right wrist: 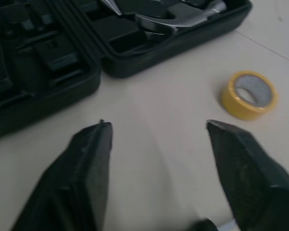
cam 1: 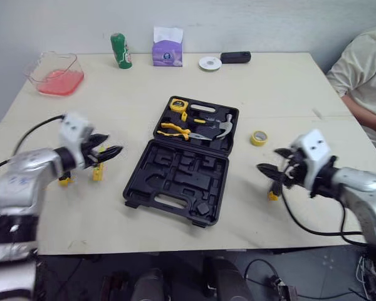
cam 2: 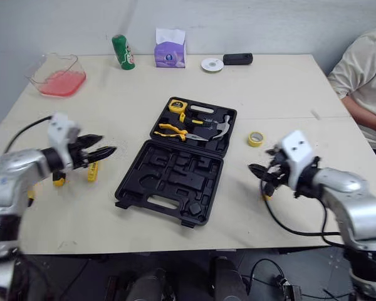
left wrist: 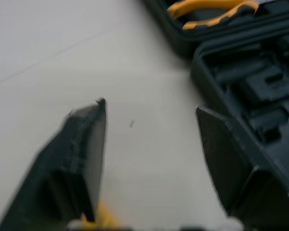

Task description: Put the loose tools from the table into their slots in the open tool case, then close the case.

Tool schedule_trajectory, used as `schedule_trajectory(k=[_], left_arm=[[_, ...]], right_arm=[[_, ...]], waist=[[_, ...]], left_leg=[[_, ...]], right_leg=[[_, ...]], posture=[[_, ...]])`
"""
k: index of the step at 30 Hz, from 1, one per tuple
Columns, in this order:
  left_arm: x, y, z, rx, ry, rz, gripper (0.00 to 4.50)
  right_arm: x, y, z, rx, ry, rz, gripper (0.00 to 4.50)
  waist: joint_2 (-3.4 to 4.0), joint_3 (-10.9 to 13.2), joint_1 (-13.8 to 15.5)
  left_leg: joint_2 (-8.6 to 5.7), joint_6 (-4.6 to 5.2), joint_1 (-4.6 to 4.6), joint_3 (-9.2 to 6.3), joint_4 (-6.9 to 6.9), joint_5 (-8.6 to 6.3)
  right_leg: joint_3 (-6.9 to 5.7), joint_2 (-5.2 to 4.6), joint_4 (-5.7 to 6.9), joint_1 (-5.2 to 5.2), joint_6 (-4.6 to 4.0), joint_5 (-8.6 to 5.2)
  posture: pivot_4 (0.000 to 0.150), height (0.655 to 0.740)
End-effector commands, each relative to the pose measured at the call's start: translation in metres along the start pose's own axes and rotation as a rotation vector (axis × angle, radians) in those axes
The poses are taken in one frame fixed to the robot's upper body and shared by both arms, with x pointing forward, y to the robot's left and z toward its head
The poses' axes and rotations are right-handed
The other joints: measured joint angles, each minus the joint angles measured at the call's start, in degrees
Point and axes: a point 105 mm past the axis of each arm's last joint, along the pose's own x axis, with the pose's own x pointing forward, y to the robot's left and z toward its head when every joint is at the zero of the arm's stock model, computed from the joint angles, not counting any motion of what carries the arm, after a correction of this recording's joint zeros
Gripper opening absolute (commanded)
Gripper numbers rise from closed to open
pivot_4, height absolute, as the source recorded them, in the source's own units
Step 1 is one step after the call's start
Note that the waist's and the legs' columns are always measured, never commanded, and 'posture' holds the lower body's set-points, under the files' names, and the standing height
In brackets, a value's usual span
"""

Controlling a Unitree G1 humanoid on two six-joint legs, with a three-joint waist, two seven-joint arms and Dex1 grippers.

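Tape roll (right wrist: pixel 249 95) loose on the worktop (right wrist: pixel 154 91) just ahead of my right end effector (right wrist: pixel 156 126), which is spread wide and empty, tool case (right wrist: pixel 38 72) also ahead; I should leave the roll where it lies.

Inspection of your robot's arms:

- **Left arm:** Your left arm (cam 1: pixel 25 174) has a smooth, rounded silver-grey shell with faint blue marks on the forearm.
- **Left wrist:** The left wrist block (cam 1: pixel 74 130) is white and boxy. A thin black left cable (cam 1: pixel 31 130) arcs away from it.
- **Left gripper:** Your left gripper (cam 1: pixel 114 143) has two black fingers (left wrist: pixel 84 159), flat-faced wedges tapering to points.
- **Right arm:** Your right arm (cam 1: pixel 363 187) has a matching silver shell. Its right wrist block (cam 1: pixel 314 147) is white, and a black right cable (cam 1: pixel 301 224) trails beneath.
- **Right gripper:** Your right gripper (cam 1: pixel 267 158) has the same black tapered fingers (right wrist: pixel 89 168).
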Motion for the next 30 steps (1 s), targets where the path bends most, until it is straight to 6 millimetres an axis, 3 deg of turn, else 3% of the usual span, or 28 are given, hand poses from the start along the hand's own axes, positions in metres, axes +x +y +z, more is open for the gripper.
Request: schedule_trajectory(k=[1, 3, 4, 12, 16, 23, 26, 30], left_arm=[[0.024, 0.002, -0.001, 0.040, 0.031, -0.004, 1.15], [0.044, 0.003, -0.003, 0.038, 0.042, 0.002, 0.16], [0.052, 0.003, -0.004, 0.042, 0.049, 0.007, 0.00], [0.088, -0.005, 0.004, 0.043, 0.033, -0.026, 0.00], [0.097, -0.017, 0.007, 0.063, 0.039, -0.094, 0.00], [0.086, -0.054, 0.000, 0.100, 0.049, -0.330, 0.00], [0.069, -0.085, -0.003, 0.116, 0.045, -0.477, 0.00], [0.051, -0.111, -0.008, 0.107, 0.054, -0.546, 0.00]], right_arm=[[0.011, -0.006, 0.005, -0.046, 0.011, -0.042, 1.41], [0.021, -0.001, 0.006, -0.051, 0.020, -0.018, 0.34], [0.026, 0.001, 0.005, -0.052, 0.028, -0.009, 0.04], [0.050, 0.002, -0.002, -0.069, 0.073, -0.015, 0.04], [0.066, 0.011, 0.007, -0.107, 0.046, 0.019, 0.04], [0.075, 0.035, 0.026, -0.166, -0.038, 0.145, 0.04], [0.067, 0.057, 0.032, -0.195, -0.080, 0.273, 0.04], [0.057, 0.069, 0.029, -0.246, -0.085, 0.347, 0.04]], waist=[[0.00, 0.00, -0.07], [0.00, 0.00, -0.05], [0.00, 0.00, -0.01], [-0.01, 0.00, -0.04], [-0.01, 0.00, -0.06], [0.00, 0.00, -0.13], [0.01, 0.01, -0.20], [0.01, 0.01, -0.15]], left_leg=[[0.01, 0.01, -0.06, 0.01, 0.05, -0.01], [0.00, 0.01, -0.12, 0.04, 0.17, -0.02], [0.00, 0.02, -0.18, 0.07, 0.22, -0.02], [0.06, 0.00, -0.28, 0.07, 0.31, -0.02], [0.13, 0.01, -0.28, 0.07, 0.34, -0.02], [0.20, 0.03, -0.36, 0.07, 0.37, -0.02], [0.27, 0.03, -0.36, 0.05, 0.35, -0.03], [0.46, -0.06, -0.35, -0.09, 0.39, -0.07]], right_leg=[[-0.02, 0.03, 0.00, -0.02, 0.00, 0.00], [-0.08, 0.11, 0.03, -0.01, 0.00, 0.00], [-0.10, 0.16, 0.02, -0.03, 0.00, 0.00], [-0.16, 0.25, 0.27, -0.06, 0.01, 0.01], [-0.16, 0.24, 0.33, -0.06, 0.01, 0.01], [-0.23, 0.19, 0.30, -0.07, 0.02, 0.01], [-0.23, 0.24, 0.30, -0.08, 0.02, 0.01], [-0.15, 0.42, 0.28, -0.11, 0.01, 0.01]], posture=[[0.150, 0.7400], [0.150, 0.7400], [0.150, 0.7400], [0.150, 0.7400], [0.150, 0.7400], [0.150, 0.7400], [0.150, 0.7400], [0.150, 0.7400]])
